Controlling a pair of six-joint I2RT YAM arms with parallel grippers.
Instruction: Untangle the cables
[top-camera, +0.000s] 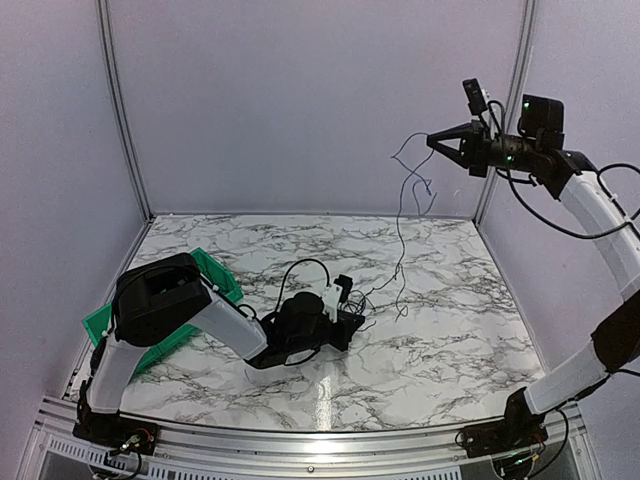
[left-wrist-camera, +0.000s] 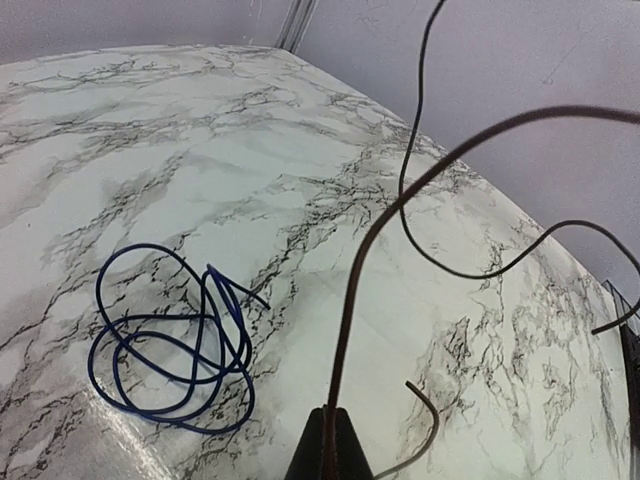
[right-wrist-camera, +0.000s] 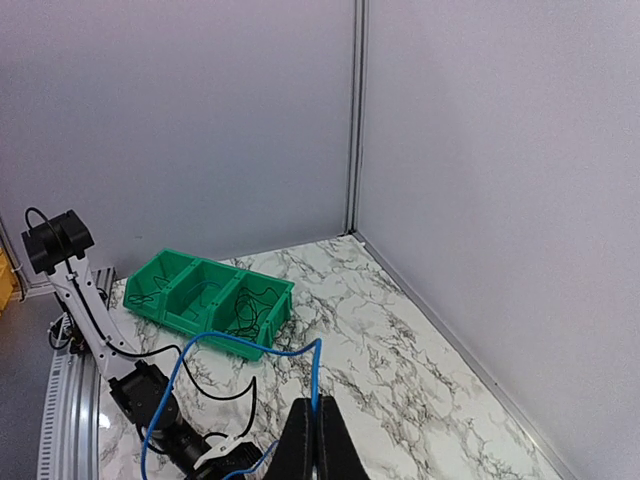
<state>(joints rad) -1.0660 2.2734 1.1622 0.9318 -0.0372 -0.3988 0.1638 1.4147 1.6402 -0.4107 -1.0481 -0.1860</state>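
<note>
The table (top-camera: 450, 300) wears a marble-print skin, white veined with grey. It is smooth and glossy enough to throw back the lamps near its front edge. At the table's left edge the green bin (top-camera: 222, 275) is moulded plastic with a dull sheen. The blue coil (left-wrist-camera: 213, 300) lying on the table has a slick, shiny plastic jacket, and the blue cable (right-wrist-camera: 260, 343) pinched in my right gripper (right-wrist-camera: 315, 445) looks the same. The dark wire (left-wrist-camera: 345, 330) nipped in my left gripper (left-wrist-camera: 328, 450) is duller, brownish up close. My fingers (right-wrist-camera: 300, 440) are matt black, seemingly plastic. The walls (top-camera: 320, 100) behind the table are pale and matt. The rail (top-camera: 300, 440) along the table's front edge is bare metal.
</note>
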